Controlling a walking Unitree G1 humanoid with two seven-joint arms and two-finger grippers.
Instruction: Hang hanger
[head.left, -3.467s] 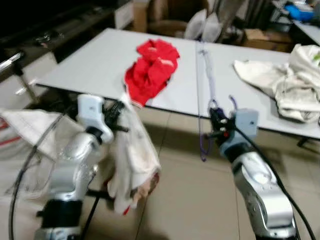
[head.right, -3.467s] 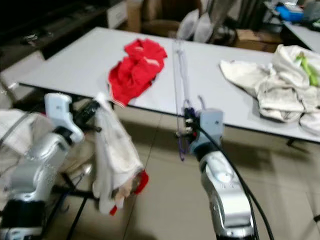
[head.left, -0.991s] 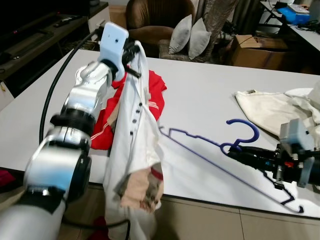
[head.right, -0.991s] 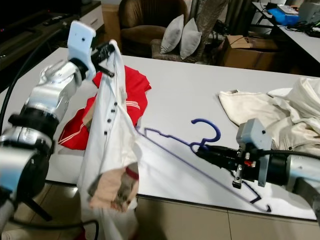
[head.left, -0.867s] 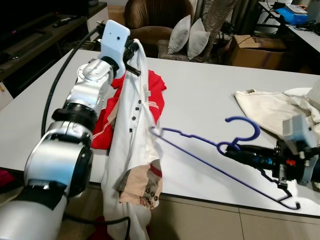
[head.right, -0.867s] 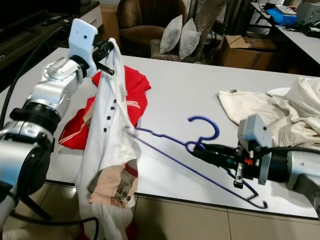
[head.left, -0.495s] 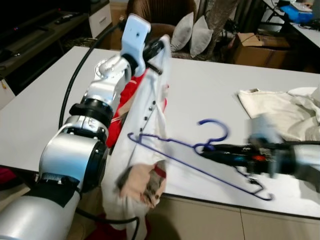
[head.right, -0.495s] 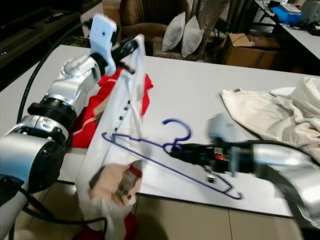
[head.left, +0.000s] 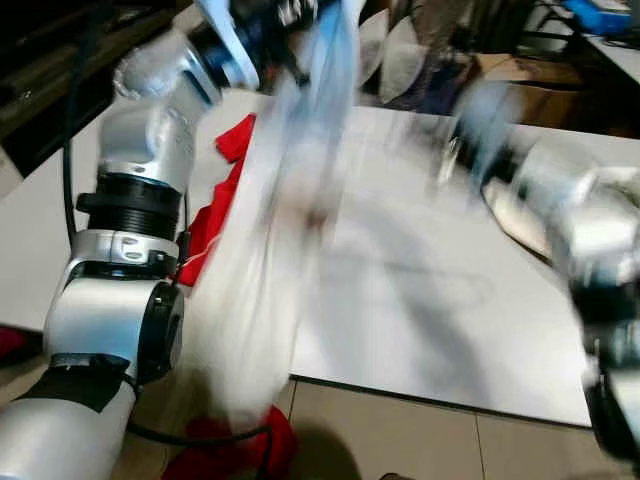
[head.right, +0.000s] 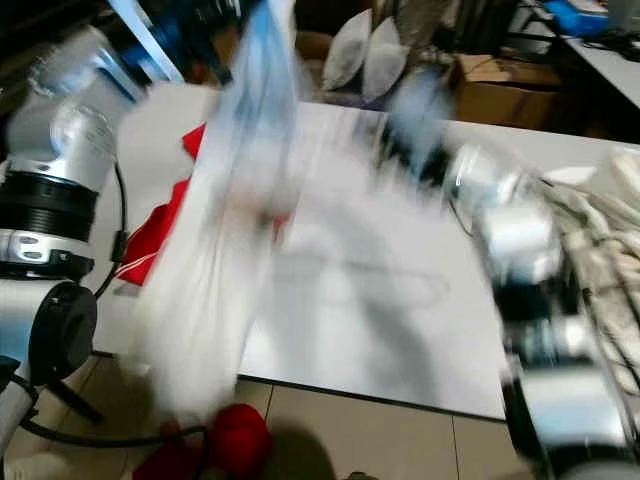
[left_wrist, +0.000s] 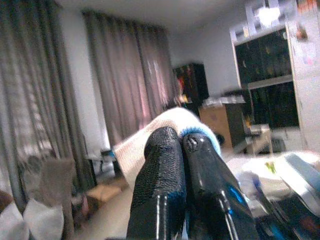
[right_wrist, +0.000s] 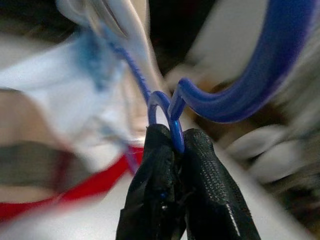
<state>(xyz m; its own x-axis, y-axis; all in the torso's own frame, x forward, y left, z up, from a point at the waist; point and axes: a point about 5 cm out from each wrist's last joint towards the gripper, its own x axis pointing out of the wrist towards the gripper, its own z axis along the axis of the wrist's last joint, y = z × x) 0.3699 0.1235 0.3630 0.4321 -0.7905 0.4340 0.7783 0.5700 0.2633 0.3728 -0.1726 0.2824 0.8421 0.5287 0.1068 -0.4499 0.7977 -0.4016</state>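
Head views badly smeared. White shirt (head.left: 270, 270) hangs from the raised left end effector (left_wrist: 181, 145), clamped on its fabric, draping past the near table (head.left: 400, 300) edge toward the floor. Right end effector (right_wrist: 172, 137) pinched on the blue hanger (right_wrist: 240, 95) at the hook base; right arm (head.right: 500, 220) reaches over the table toward the shirt. Hanger probably at the shirt's top, too blurred to confirm. Red garment (head.left: 215, 220) on the table behind the shirt, pillows (head.right: 365, 60) beyond.
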